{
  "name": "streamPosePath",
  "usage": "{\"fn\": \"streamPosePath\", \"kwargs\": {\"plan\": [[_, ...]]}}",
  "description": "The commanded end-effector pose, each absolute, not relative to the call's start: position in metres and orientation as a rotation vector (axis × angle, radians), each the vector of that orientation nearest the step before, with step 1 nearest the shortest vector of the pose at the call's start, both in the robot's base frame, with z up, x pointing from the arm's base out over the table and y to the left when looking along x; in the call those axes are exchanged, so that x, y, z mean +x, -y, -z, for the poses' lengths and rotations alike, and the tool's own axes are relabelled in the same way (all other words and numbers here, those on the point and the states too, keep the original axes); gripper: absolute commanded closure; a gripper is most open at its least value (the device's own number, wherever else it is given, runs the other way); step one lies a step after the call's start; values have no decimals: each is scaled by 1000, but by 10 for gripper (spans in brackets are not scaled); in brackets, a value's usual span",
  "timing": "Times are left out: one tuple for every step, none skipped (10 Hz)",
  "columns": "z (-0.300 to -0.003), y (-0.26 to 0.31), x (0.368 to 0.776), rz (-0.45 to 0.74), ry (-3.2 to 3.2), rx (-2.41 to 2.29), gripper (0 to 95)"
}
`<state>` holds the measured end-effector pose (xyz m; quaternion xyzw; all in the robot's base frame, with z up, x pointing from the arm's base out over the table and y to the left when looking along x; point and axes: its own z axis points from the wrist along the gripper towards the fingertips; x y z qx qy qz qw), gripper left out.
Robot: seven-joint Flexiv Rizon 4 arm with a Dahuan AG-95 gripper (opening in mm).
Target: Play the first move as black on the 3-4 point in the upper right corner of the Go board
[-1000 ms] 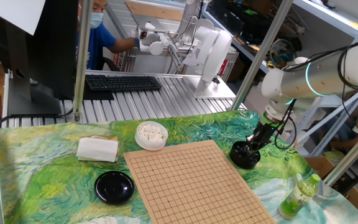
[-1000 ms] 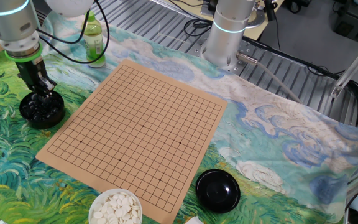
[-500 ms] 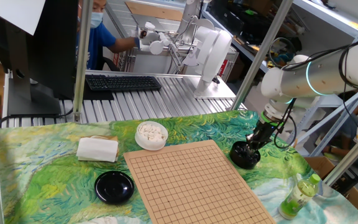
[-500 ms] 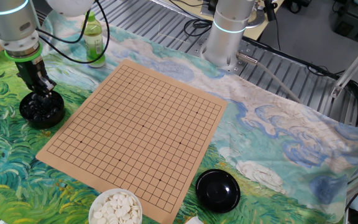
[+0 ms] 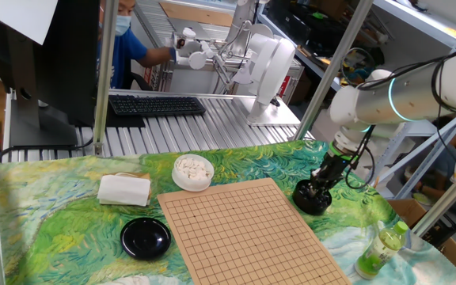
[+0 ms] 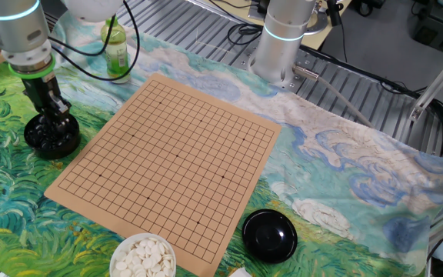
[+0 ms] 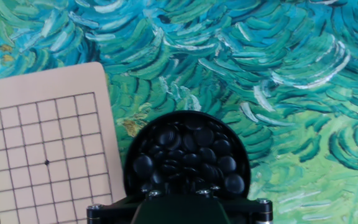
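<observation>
1. Progress: the Go board (image 6: 171, 158) carries no stone at all, so the first move is not yet played. The gripper (image 6: 49, 123) points down into the black bowl (image 6: 51, 137), just off the board's corner on the bench.
2. Jaws: their tips sit low among the stones, hidden in all three views; I cannot tell whether they are parted or clamped on a stone.
3. Left to do, by my judgement: come up holding one black stone (image 7: 143, 164), carry it across, and set it on the 3-4 point in the upper right corner.
4. Materials: stones glossy, lens-shaped, heaped in a round dark bowl. Board is flat pale wood with a thin dark grid.
5. Cloth (image 6: 344, 165) under everything is a soft print of swirling green and blue brushstrokes.
6. White stones (image 6: 144, 255) fill a pale bowl; a black lid (image 6: 269, 235) lies beside the board.
</observation>
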<state>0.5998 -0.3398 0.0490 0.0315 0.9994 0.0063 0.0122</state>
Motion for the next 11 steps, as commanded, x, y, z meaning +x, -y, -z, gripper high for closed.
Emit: {"fn": "streamPosePath", "kwargs": {"plan": [[-48,340,604,-24,-3115,94,760],[-47,340,608,-24,-3113,93,760],[-46,341,610,-24,-3113,93,760],[-45,341,612,-24,-3113,93,760],[-44,342,613,-25,-3113,95,760],[-42,341,613,-27,-3112,97,760],[-40,342,613,-30,-3111,100,760],[-40,341,613,-31,-3111,103,760],[-40,341,613,-33,-3112,103,760],[-40,341,613,-34,-3112,104,760],[-40,341,612,-34,-3112,99,760]]}}
